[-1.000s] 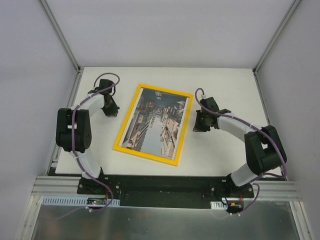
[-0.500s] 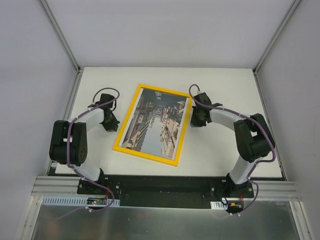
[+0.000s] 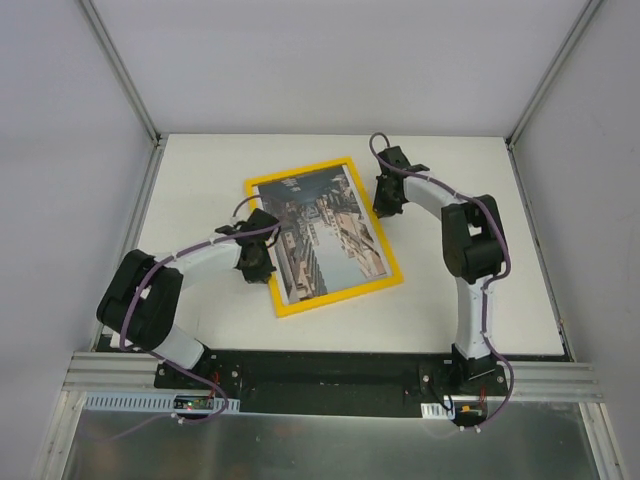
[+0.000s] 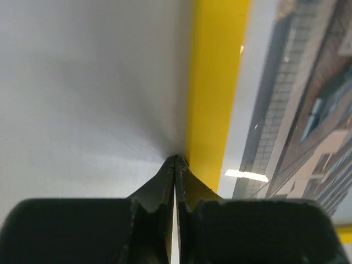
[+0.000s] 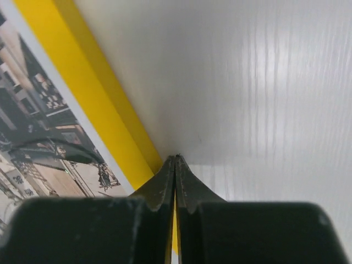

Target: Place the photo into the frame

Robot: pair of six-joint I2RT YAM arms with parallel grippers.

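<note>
The yellow frame (image 3: pixel 262 187) lies flat in the middle of the white table, face up, turned with its top leaning left. The city-street photo (image 3: pixel 325 230) sits inside it. My left gripper (image 3: pixel 256 262) is shut and empty, its tips against the frame's left outer edge (image 4: pixel 212 82). My right gripper (image 3: pixel 386 197) is shut and empty, its tips against the frame's right outer edge (image 5: pixel 104 104). The photo also shows in the left wrist view (image 4: pixel 308 104) and in the right wrist view (image 5: pixel 44 143).
The white table (image 3: pixel 450 290) is bounded by grey walls and metal rails at the back and sides. A black mounting bar (image 3: pixel 330 370) runs along the near edge.
Both arms have swung inward and the frame with the photo has rotated counter-clockwise on the table. The left gripper moved down and right, the right gripper up and left.
</note>
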